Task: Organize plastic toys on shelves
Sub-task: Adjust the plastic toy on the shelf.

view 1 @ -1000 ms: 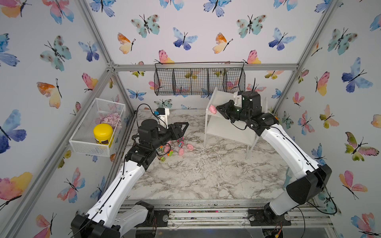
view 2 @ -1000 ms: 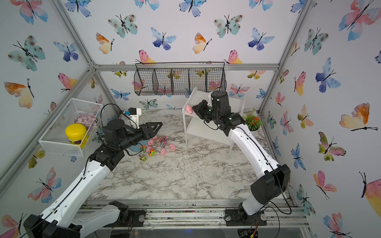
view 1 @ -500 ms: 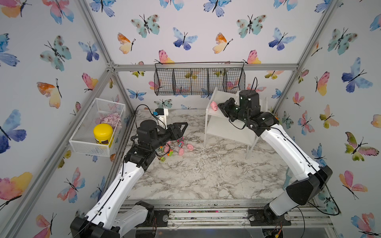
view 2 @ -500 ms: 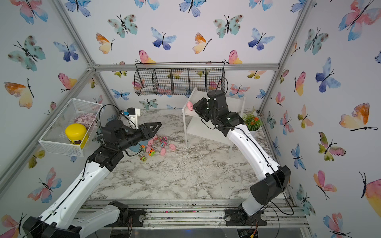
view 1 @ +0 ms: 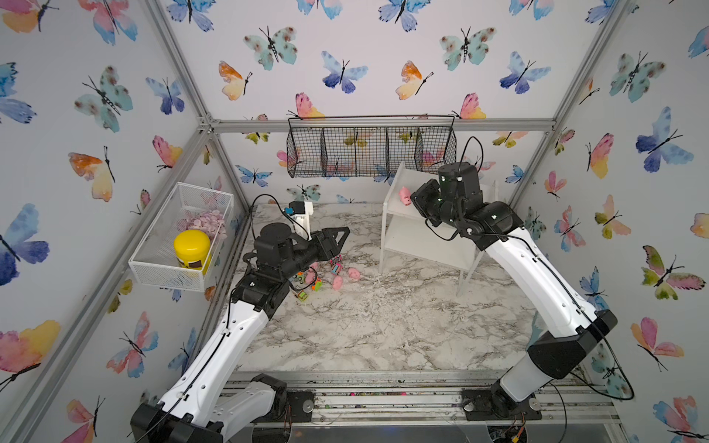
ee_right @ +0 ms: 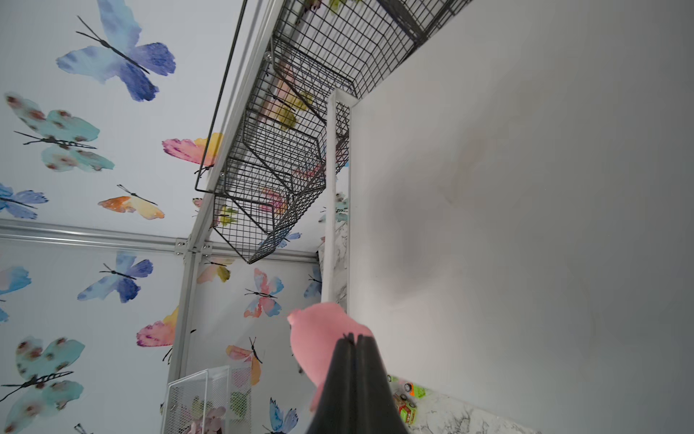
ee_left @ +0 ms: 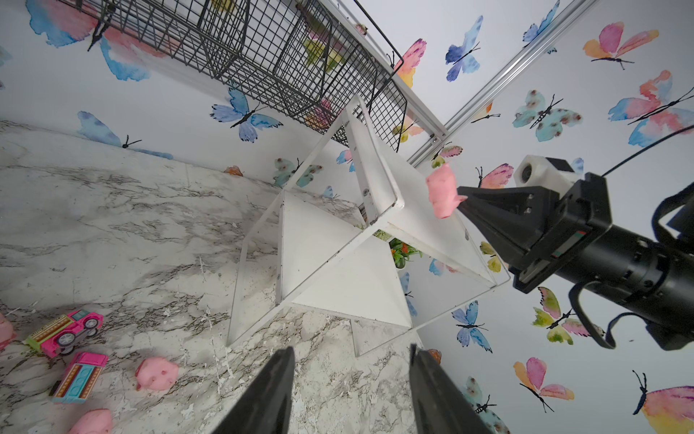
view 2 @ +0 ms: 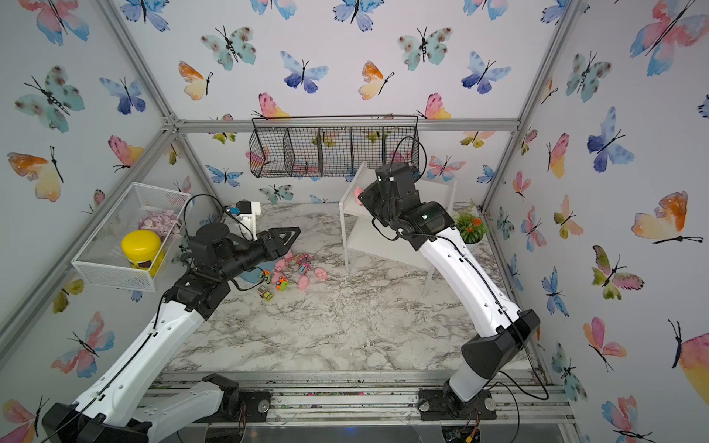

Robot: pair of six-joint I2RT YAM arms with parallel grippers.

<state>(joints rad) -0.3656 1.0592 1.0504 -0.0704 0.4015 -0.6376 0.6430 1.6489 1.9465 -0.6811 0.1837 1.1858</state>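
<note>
The white two-tier shelves (view 1: 422, 239) (view 2: 360, 237) (ee_left: 319, 240) stand at the back right. One pink pig (view 1: 404, 195) (ee_left: 441, 195) (ee_right: 323, 338) is at the left end of the top board. My right gripper (view 1: 412, 199) (ee_right: 355, 336) is shut, its tips touching that pig, with nothing visible between the fingers. More pigs (view 1: 353, 273) (view 2: 304, 283) (ee_left: 157, 373) and toy trucks (view 1: 335, 264) (view 2: 282, 283) (ee_left: 65, 332) lie on the marble table. My left gripper (view 1: 343, 232) (view 2: 295, 232) (ee_left: 349, 351) hovers open and empty above this pile.
A black wire basket (view 1: 370, 151) hangs on the back wall just above the shelves. A white mesh basket (view 1: 184, 237) on the left wall holds a yellow-lidded jar (view 1: 192, 245) and pale pink discs. A potted plant (view 2: 470, 226) stands behind the shelves.
The right gripper and the pig at its tips have shifted slightly up and back along the top board. The left arm has barely moved.
</note>
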